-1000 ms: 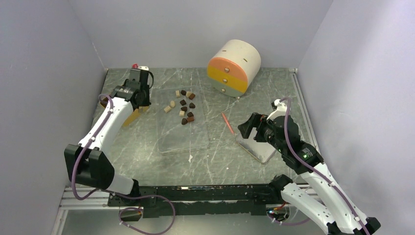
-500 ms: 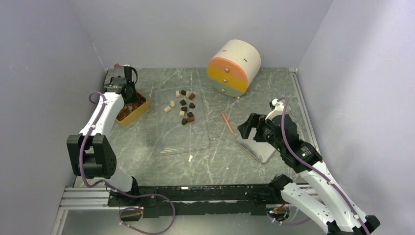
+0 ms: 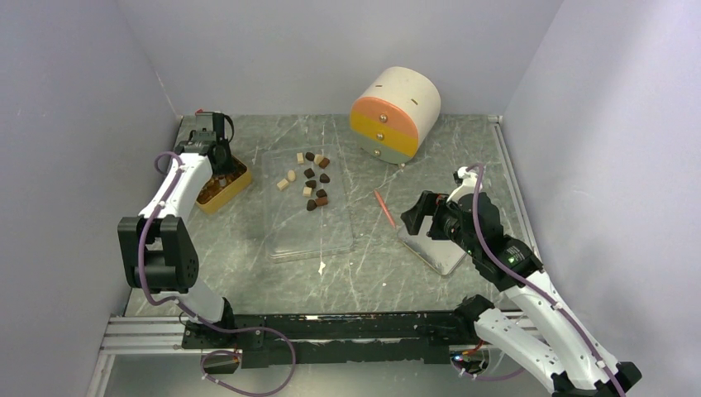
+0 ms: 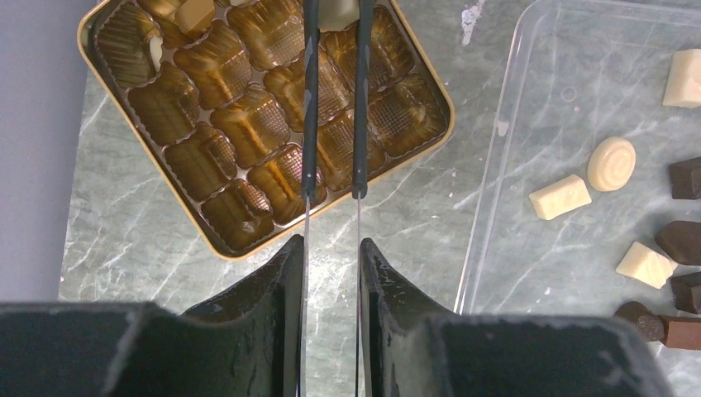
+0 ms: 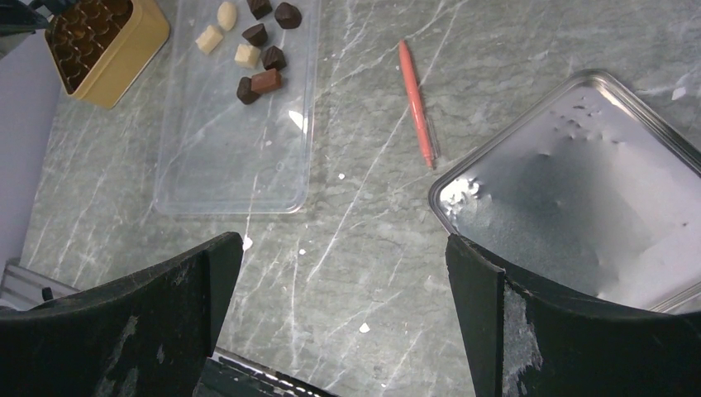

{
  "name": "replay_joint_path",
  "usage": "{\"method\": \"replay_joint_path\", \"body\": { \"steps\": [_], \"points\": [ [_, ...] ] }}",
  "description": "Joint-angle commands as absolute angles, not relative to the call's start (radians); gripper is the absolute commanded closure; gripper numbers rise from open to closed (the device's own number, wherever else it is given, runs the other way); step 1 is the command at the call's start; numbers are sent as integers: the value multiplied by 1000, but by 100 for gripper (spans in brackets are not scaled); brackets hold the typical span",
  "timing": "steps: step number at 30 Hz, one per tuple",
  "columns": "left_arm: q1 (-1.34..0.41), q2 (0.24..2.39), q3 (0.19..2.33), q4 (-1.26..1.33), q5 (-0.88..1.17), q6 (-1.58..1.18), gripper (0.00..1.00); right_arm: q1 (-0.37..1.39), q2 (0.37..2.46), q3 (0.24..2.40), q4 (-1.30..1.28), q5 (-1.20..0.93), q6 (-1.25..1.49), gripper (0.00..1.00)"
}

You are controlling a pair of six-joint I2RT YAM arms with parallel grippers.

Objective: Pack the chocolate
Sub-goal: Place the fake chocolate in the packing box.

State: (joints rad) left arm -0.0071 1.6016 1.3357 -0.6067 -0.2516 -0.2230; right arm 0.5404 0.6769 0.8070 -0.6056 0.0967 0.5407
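Cream piece parked over the gold tray, drop looks like the next thing

so the left gripper (image 3: pixel 216 159) has its long thin fingers (image 4: pixel 310 99) pinched narrow, and right between the tips, at the very top edge of the left wrist view, sits a cream-white piece (image 4: pixel 336 13); looks held to me rather than lying in a pocket, but the tips are cropped so I wouldn't swear to it; it hangs over the far row of the golden tray (image 4: pixel 240 124), and the fingers' long axis runs straight across that tray from its near edge to the far row

most pockets are bare; I can see one pale piece (image 4: pixel 196 13) in the tray's far-left corner and maybe another just beside it

the rest of the chocolate (image 3: pixel 312 177) is loose on a clear plastic tray (image 3: pixel 310 236) just right of the golden tray; dark, mid-brown and cream bits bunched at the end level with the golden tray

the right gripper (image 5: pixel 339 248) is well off to the right of the golden tray, past the clear one, over a silver tin lid (image 5: pixel 579 190); jaws wide apart, nothing in them; an orange-red stick (image 5: pixel 416 103) lies between the lid and the clear tray

my read: the coming move is basically just to let go, so it all turns on whether the piece is centred over a pocket and not a ridge; can't tell from this crop; after that the pile lies to the right of the golden tray, and the left arm is clearly the nearer one
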Motion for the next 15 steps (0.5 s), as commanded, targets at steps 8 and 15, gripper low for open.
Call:
{"method": "replay_joint_path", "body": {
  "steps": [8, 15],
  "points": [
    [-3, 1597, 1376, -568, -240, -217, 64, 543, 658, 845, -615, 120, 531, 1],
    [-3, 1582, 1382, -568, -241, -225, 61, 543, 645, 849, -626, 129, 535, 1]
  ]
}}
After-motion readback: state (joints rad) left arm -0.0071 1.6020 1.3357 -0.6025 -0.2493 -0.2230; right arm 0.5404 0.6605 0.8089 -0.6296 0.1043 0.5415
